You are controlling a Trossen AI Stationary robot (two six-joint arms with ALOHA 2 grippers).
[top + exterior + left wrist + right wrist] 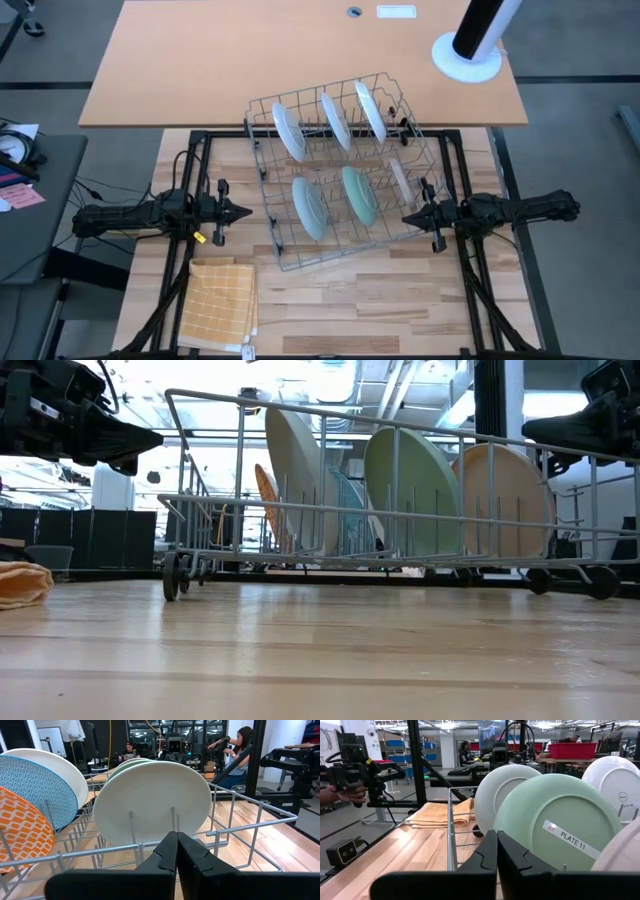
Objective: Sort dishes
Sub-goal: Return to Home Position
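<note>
The wooden table is filling the lower part of the high view, and the grey wire rack is sitting skewed at its centre, carrying every dish on show. Three white plates are standing on edge in the rack's upper row, two teal plates are standing in the lower row, and a beige plate is leaning at the rack's right end. No plate is lying loose on the table, so the sorting is looking finished and the step in hand is probably the arms' retreat to rest. That retreat is calling only for a clean pull outward, away from the rack wires. The yellow checked cloth is lying at the lower left of the frame, apart from the rack. The left gripper is hovering at centre left, just beside the rack's left wall, with its fingers pressed together on nothing. The right gripper is pointing in from centre right, close against the right wall, likewise clenched and empty. The high view is giving only plate edges, while the left wrist view is revealing an orange patterned face and a blue patterned face. The right wrist view alone is showing a label reading "PLATE 11" on a green plate.
</note>
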